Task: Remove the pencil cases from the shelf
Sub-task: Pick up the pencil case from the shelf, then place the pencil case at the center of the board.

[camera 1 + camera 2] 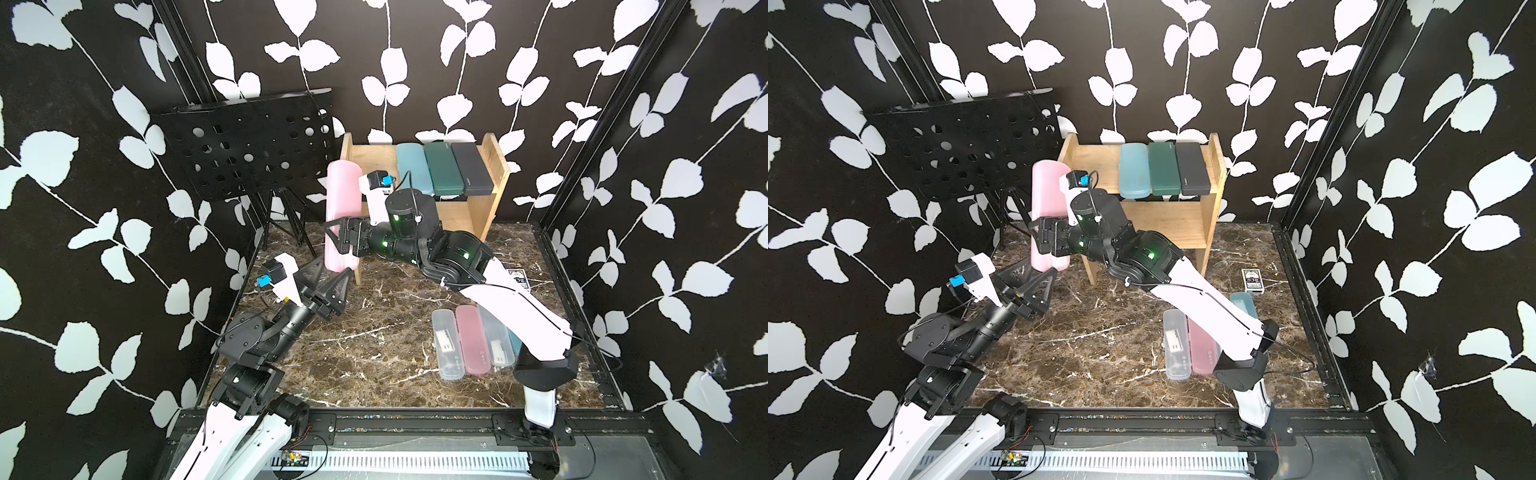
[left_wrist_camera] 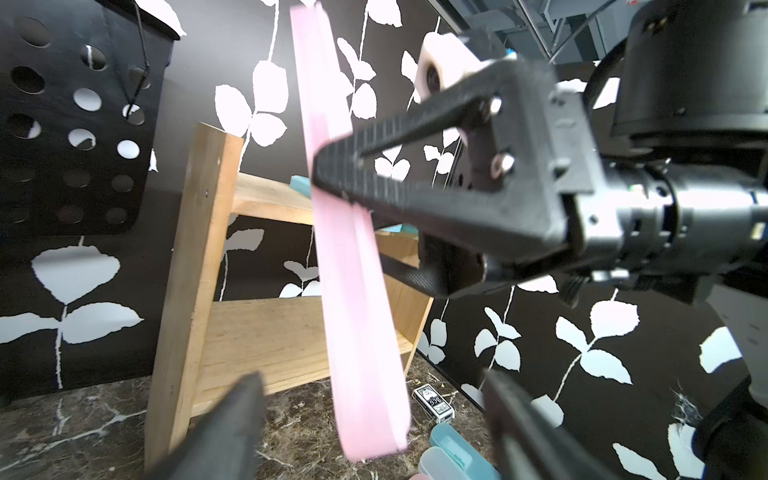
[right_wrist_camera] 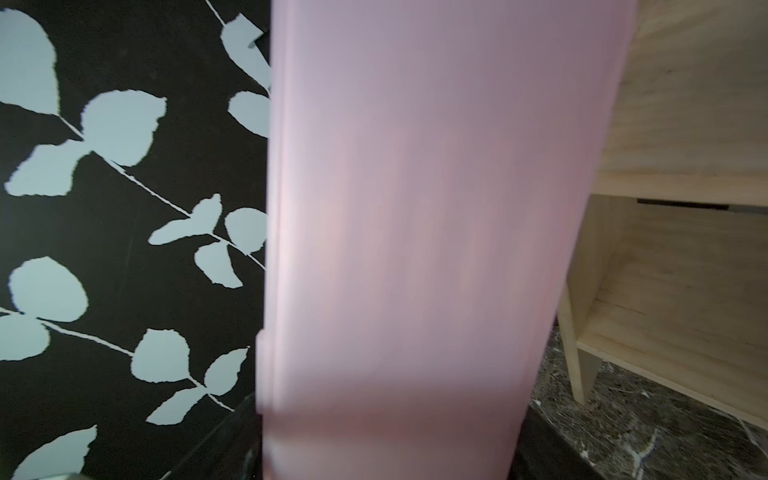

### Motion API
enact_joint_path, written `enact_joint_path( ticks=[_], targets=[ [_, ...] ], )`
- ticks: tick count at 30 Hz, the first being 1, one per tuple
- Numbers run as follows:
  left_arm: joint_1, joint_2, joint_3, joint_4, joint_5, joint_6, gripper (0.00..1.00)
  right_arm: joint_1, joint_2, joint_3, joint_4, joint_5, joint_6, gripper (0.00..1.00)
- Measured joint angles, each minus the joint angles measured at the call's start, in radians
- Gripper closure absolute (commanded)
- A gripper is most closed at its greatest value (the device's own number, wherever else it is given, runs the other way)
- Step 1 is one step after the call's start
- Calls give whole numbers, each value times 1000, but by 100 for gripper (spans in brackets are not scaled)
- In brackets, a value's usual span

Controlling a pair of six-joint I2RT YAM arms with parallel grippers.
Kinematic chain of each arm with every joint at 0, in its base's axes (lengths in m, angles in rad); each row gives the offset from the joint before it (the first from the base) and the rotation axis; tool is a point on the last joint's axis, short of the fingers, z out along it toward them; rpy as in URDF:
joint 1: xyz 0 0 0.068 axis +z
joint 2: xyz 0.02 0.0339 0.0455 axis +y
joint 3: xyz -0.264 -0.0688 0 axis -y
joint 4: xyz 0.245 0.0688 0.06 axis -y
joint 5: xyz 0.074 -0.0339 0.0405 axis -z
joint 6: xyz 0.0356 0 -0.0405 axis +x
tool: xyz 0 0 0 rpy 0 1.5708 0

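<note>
Laid cases point(image 1: 471, 338): a row on the marble table point(image 1: 374, 353) near the front. It runs clear, pink, clear, with a blue one mostly hidden behind the right arm. All are off the shelf.
Left gripper point(image 1: 335, 268): released, jaws spread wide. The pink case's lower end sits between them and, in the left wrist view, touches neither finger.
Pink case point(image 1: 343, 195): in the air, nearly upright, just in front of the shelf's left side panel; blurred in both wrist views.
Right gripper point(image 1: 334, 235): clasps the pink case by its narrow sides, a little below mid-length, and looks to carry it alone.
Handling: probably light, stiff and hollow. The smooth plastic likely slips and may swing in an off-centre pinch. The best hold seems to be across the thin faces at mid-length, firm but not crushing the lid.
Card box point(image 1: 1252, 280): on the table near the shelf's right leg; not part of the job.
Shelf point(image 1: 494, 187): at the back wall. Its top board carries the blue case point(image 1: 413, 170), green case point(image 1: 442, 170) and grey case point(image 1: 473, 168) side by side; the board's left part is bare.
Progress: by my count, four down, one in hand, three to fetch.
Stand point(image 1: 249, 145): black, perforated, left of the shelf.
</note>
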Motion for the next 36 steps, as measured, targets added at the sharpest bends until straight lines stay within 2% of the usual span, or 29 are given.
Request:
enact_joint_path(
  ticks=[5, 13, 16, 19, 23, 36],
  targets=[
    [0, -45, -1, -53, -63, 5, 1, 0, -123, -228, -38, 76, -34, 18],
    [0, -88, -1, -184, -194, 5, 1, -6, -436, -808, -55, 140, 31, 17],
    [0, -70, -2, -204, -209, -5, 1, -15, -455, -993, -42, 117, 92, 17],
    [0, -41, -6, -214, -212, -18, 1, -25, -410, -1129, -23, 83, 146, 18],
    [0, 4, -12, -222, -210, -37, 1, -31, -344, -1232, 10, 45, 203, 18],
    [0, 43, -23, -236, -193, -61, 1, -55, -230, -1294, 82, 30, 258, 16]
  ],
)
